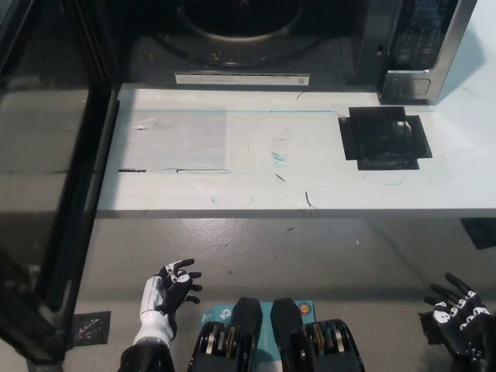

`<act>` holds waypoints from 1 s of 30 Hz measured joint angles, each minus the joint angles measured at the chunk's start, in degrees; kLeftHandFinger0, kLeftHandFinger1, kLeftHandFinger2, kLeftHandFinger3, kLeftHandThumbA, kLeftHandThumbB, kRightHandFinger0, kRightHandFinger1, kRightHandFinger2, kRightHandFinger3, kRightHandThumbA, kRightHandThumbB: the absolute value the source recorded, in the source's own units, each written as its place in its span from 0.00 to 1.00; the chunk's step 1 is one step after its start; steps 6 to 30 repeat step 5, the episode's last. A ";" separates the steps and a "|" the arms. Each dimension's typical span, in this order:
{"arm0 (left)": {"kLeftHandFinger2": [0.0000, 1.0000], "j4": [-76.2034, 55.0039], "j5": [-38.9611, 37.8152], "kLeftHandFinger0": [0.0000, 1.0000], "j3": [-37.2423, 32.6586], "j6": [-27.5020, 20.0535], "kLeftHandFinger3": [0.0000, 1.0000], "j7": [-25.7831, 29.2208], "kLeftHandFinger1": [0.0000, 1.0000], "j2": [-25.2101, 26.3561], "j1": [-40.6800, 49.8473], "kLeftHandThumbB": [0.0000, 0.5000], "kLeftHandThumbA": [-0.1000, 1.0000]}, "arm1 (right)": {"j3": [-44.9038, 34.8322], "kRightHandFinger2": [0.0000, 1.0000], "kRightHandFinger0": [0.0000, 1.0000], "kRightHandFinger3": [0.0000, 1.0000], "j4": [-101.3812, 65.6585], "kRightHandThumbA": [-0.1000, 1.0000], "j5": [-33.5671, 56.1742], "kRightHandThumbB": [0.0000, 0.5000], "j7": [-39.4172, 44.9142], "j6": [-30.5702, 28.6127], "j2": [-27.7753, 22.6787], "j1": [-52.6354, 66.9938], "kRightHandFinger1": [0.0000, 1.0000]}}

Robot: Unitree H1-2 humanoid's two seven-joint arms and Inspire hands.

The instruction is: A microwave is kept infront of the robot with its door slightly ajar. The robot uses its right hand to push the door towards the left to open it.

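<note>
microwave point(256, 39) at far edge of white table point(310, 178), its door point(46, 178) swung wide at left, cavity open with turntable inside, right hand point(459, 319) low at bottom right, fingers spread, grasping nothing, left hand point(172, 291) resting low, fingers apart

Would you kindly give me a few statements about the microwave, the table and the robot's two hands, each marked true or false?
1. The microwave door stands swung wide open at the left. True.
2. The right hand is pressed against the door. False: it is low at the bottom right, apart from the door.
3. The left hand is low at the lower left with fingers apart, holding nothing. True.
4. A plate of food stands on the table. False: only a black patch and faint marks show there.
5. The microwave's keypad is on the right side. True.
</note>
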 measured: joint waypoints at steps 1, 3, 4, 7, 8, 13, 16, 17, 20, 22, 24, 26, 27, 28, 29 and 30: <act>0.41 0.00 -0.02 0.29 0.02 0.00 0.49 0.01 0.34 -0.01 0.00 0.00 0.10 | -0.09 0.60 0.38 0.76 0.27 0.30 -0.01 0.38 -0.09 -0.35 0.14 -0.11 0.51; 0.41 0.00 -0.07 0.30 0.07 0.00 0.50 0.01 0.34 -0.01 -0.02 0.00 0.10 | -0.37 0.60 0.38 0.76 0.84 0.29 0.02 0.38 -0.24 -1.10 0.46 -0.32 0.50; 0.42 0.00 -0.10 0.32 0.08 0.00 0.50 0.01 0.36 0.00 -0.02 0.00 0.10 | -0.48 0.59 0.38 0.76 0.99 0.30 0.04 0.38 -0.28 -1.35 0.60 -0.36 0.49; 0.41 0.00 -0.13 0.31 0.09 0.00 0.50 0.01 0.35 0.00 -0.02 0.00 0.10 | -0.52 0.59 0.38 0.76 1.03 0.30 0.03 0.38 -0.32 -1.52 0.69 -0.36 0.49; 0.41 0.00 -0.13 0.31 0.09 0.00 0.50 0.01 0.35 0.00 -0.02 0.00 0.10 | -0.52 0.59 0.38 0.76 1.03 0.30 0.03 0.38 -0.32 -1.52 0.69 -0.36 0.49; 0.41 0.00 -0.13 0.31 0.09 0.00 0.50 0.01 0.35 0.00 -0.02 0.00 0.10 | -0.52 0.59 0.38 0.76 1.03 0.30 0.03 0.38 -0.32 -1.52 0.69 -0.36 0.49; 0.41 0.00 -0.13 0.31 0.09 0.00 0.50 0.01 0.35 0.00 -0.02 0.00 0.10 | -0.52 0.59 0.38 0.76 1.03 0.30 0.03 0.38 -0.32 -1.52 0.69 -0.36 0.49; 0.41 0.00 -0.13 0.31 0.09 0.00 0.50 0.01 0.35 0.00 -0.02 0.00 0.10 | -0.52 0.59 0.38 0.76 1.03 0.30 0.03 0.38 -0.32 -1.52 0.69 -0.36 0.49; 0.41 0.00 -0.13 0.31 0.09 0.00 0.50 0.01 0.35 0.00 -0.02 0.00 0.10 | -0.52 0.59 0.38 0.76 1.03 0.30 0.03 0.38 -0.32 -1.52 0.69 -0.36 0.49; 0.41 0.00 -0.13 0.31 0.09 0.00 0.50 0.01 0.35 0.00 -0.02 0.00 0.10 | -0.52 0.59 0.38 0.76 1.03 0.30 0.03 0.38 -0.32 -1.52 0.69 -0.36 0.49; 0.41 0.00 -0.13 0.31 0.09 0.00 0.50 0.01 0.35 0.00 -0.02 0.00 0.10 | -0.52 0.59 0.38 0.76 1.03 0.30 0.03 0.38 -0.32 -1.52 0.69 -0.36 0.49; 0.41 0.00 -0.13 0.31 0.09 0.00 0.50 0.01 0.35 0.00 -0.02 0.00 0.10 | -0.52 0.59 0.38 0.76 1.03 0.30 0.03 0.38 -0.32 -1.52 0.69 -0.36 0.49; 0.41 0.00 -0.13 0.31 0.09 0.00 0.50 0.01 0.35 0.00 -0.02 0.00 0.10 | -0.52 0.59 0.38 0.76 1.03 0.30 0.03 0.38 -0.32 -1.52 0.69 -0.36 0.49; 0.41 0.00 -0.13 0.31 0.09 0.00 0.50 0.01 0.35 0.00 -0.02 0.00 0.10 | -0.52 0.59 0.38 0.76 1.03 0.30 0.03 0.38 -0.32 -1.52 0.69 -0.36 0.49; 0.41 0.00 -0.13 0.31 0.09 0.00 0.50 0.01 0.35 0.00 -0.02 0.00 0.10 | -0.52 0.59 0.38 0.76 1.03 0.30 0.03 0.38 -0.32 -1.52 0.69 -0.36 0.49; 0.41 0.00 -0.13 0.31 0.09 0.00 0.50 0.01 0.35 0.00 -0.02 0.00 0.10 | -0.52 0.59 0.38 0.76 1.03 0.30 0.03 0.38 -0.32 -1.52 0.69 -0.36 0.49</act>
